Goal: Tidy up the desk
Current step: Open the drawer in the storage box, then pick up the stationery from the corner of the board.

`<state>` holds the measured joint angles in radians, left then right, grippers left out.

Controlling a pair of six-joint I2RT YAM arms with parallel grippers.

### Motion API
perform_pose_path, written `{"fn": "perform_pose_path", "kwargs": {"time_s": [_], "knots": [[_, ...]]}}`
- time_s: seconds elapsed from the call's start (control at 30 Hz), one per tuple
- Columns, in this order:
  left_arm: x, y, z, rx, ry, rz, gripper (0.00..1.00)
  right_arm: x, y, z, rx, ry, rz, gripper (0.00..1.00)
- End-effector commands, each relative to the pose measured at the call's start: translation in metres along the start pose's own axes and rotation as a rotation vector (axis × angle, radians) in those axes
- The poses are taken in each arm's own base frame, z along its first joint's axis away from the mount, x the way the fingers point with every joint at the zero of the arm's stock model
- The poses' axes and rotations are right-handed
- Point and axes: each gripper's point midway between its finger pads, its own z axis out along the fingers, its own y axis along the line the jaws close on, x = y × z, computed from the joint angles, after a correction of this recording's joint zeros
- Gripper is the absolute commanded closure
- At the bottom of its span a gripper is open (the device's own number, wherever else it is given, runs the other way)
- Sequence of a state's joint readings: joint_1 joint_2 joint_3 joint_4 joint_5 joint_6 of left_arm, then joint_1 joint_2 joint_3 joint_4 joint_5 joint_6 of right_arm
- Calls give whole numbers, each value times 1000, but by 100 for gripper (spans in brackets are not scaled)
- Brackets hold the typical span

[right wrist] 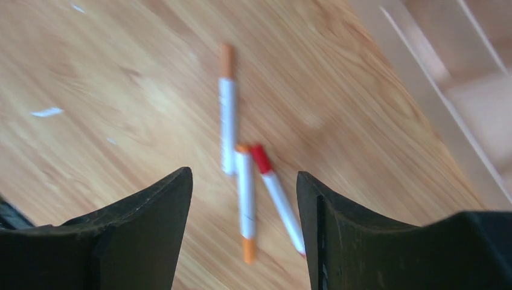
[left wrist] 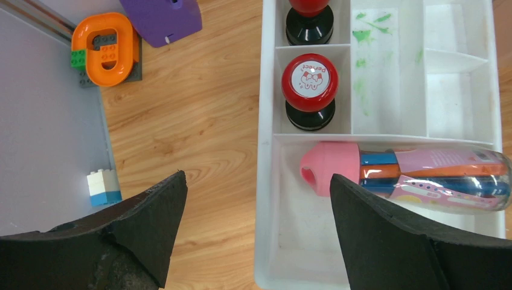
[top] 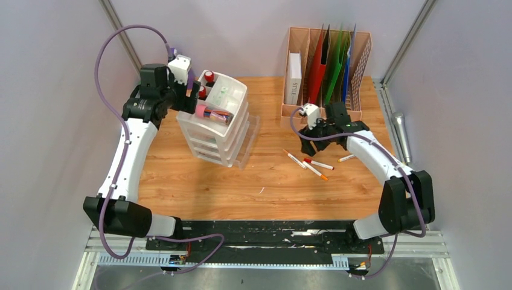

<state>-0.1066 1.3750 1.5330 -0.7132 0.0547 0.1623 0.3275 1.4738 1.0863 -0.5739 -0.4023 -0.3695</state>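
Left end effector (left wrist: 258,187) spread wide, nothing in it, over the near rim of the white tray (left wrist: 268,241). Pen tube (left wrist: 435,178) lies in the tray's front compartment, beside one finger.

Right end effector (right wrist: 243,180) open, empty, hovering above three loose markers (right wrist: 245,193) on the wooden surface (top: 199,193), which spreads under both arms.

Step in hand, I judge: gathering markers. Next: drop lower, straddle one marker, close without catching its neighbours.

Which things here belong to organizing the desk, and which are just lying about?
Job, likely: desk, loose markers, drawer organizer, pen tube in its top tray.
Lying about: orange brick piece, white-and-blue brick, purple object, file rack.
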Motion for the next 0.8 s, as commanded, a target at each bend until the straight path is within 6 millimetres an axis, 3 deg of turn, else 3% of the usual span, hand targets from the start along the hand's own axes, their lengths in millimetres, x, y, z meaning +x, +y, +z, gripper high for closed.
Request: {"fn": "perform_pose_path", "kwargs": {"time_s": [0.0, 0.2, 0.47, 0.67, 0.77], "knots": [[-38, 2, -29, 2, -140, 0, 4, 47, -60, -42, 192, 139, -71, 35], [-40, -5, -45, 32, -181, 0, 0, 84, -121, -84, 302, 222, -65, 30], [-34, -14, -57, 65, -207, 27, 0, 112, -201, -128, 467, 236, 196, 30], [-22, -17, -49, 82, -199, 62, 0, 140, -246, -136, 522, 256, 360, 35], [-17, -19, -46, 92, -194, 80, 0, 155, -257, -128, 515, 283, 404, 37]]}}
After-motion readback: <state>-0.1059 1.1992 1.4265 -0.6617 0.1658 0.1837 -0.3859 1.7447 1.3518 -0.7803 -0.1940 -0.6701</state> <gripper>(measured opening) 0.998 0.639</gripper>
